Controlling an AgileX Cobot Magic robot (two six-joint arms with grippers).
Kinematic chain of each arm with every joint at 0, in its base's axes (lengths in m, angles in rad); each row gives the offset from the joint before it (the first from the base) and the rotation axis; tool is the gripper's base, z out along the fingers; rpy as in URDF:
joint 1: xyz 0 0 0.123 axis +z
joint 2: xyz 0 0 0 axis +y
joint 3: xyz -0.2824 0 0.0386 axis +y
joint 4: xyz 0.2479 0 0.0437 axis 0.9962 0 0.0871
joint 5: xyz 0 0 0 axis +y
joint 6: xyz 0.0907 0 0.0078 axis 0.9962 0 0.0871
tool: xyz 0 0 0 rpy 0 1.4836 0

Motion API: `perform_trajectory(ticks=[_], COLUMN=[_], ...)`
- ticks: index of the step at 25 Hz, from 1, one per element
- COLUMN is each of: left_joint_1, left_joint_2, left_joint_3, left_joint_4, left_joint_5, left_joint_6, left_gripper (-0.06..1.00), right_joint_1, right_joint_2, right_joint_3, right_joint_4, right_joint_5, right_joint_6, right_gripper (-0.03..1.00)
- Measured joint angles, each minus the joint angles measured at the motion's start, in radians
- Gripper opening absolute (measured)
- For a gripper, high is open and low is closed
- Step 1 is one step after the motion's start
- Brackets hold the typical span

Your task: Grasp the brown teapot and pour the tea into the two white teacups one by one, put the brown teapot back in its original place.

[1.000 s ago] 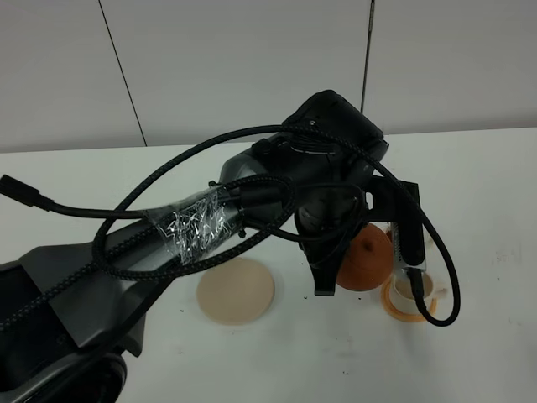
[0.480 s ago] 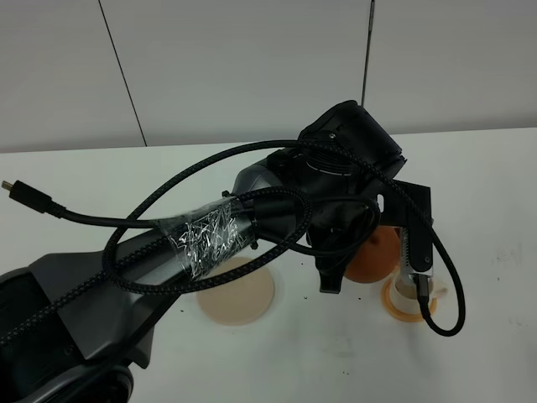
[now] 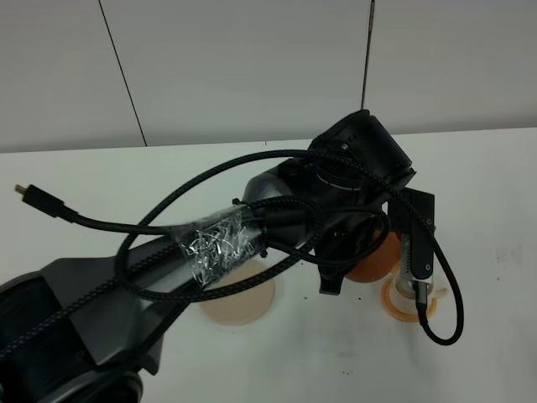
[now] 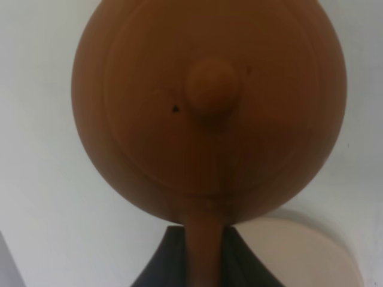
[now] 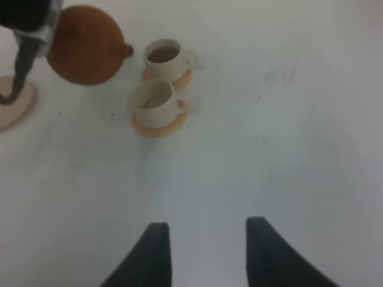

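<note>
My left gripper [image 4: 202, 263] is pressed shut on the loop handle [image 4: 203, 245] of the brown teapot [image 4: 209, 107], one dark finger on either side of it. This pinch carries the pot clear of the white table [image 5: 269, 149]. The knobbed lid [image 4: 210, 86] faces my wrist camera, so I judge the pot to be close to level, not tipped for pouring. In the right wrist view the short spout [image 5: 127, 51] points at the far teacup [image 5: 170, 66], just beside its rim, and no stream shows. That cup holds dark tea [image 5: 163, 55]. The near teacup [image 5: 157, 107] stands just beside it, and I cannot tell its contents. Each cup sits on an orange coaster [image 5: 160, 127], which keeps them as a tight pair within one reach. The pale trivet [image 3: 235, 294], the pot's resting place, lies bare near the cups, on the side the pot must return to. My right gripper [image 5: 206, 251] hangs well apart with its fingers spread and nothing between them.
</note>
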Motion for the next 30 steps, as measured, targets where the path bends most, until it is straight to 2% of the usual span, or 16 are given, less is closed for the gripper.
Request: perform_trajectory(ticks=[10, 16, 30], left_joint_1=[0.0, -0.014, -0.041], left_joint_2=[0.037, 0.046, 0.049], left_joint_3=[0.0, 0.0, 0.001], left_joint_4=[0.008, 0.076, 0.166], left_joint_5=[-0.021, -0.022, -0.028], left_joint_6=[0.0, 0.0, 0.007], left_gripper=[0.17, 0.17, 0.17], right_joint_1=[0.0, 0.0, 0.0], right_joint_2=[0.0, 0.0, 0.0], right_joint_3=[0.0, 0.0, 0.0], right_joint_4=[0.0, 0.0, 0.0], right_joint_5=[0.0, 0.0, 0.0], right_joint_6=[0.0, 0.0, 0.001], right_gripper=[0.29, 0.29, 0.29])
